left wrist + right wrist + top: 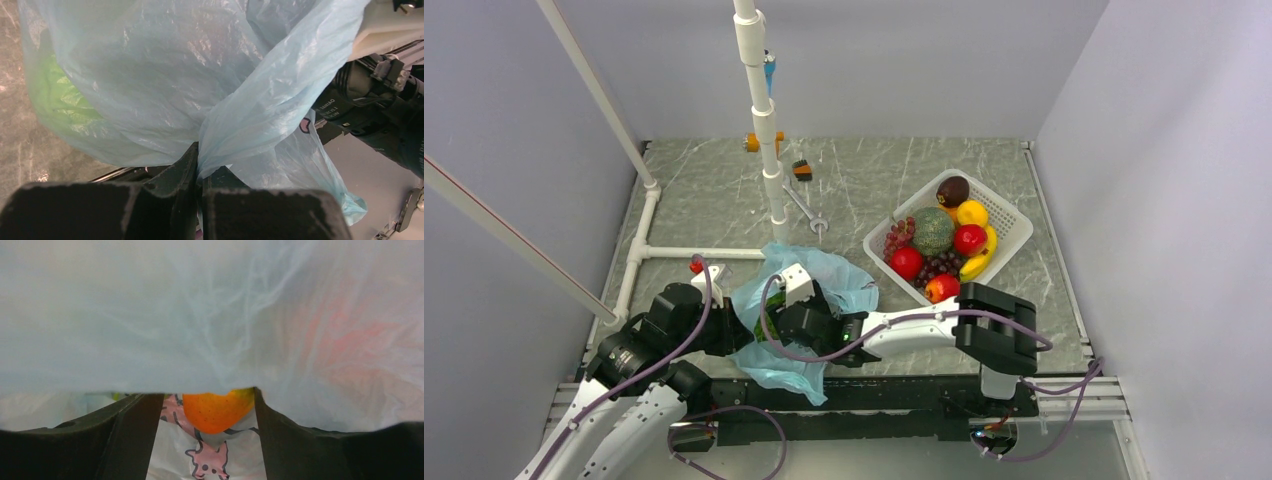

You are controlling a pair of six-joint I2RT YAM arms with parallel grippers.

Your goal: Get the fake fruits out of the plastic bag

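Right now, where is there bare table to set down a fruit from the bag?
Barest: the back strip of the table between the upright pipe and the white basket, and the patch left of that pipe, behind the floor pipe. Crowded: the near edge around the plastic bag; the basket is full.

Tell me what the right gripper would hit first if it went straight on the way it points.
Most likely the orange fruit, lying just ahead between the open fingers of the right gripper. The bag droops right above them and might brush first; depth is hard to judge.
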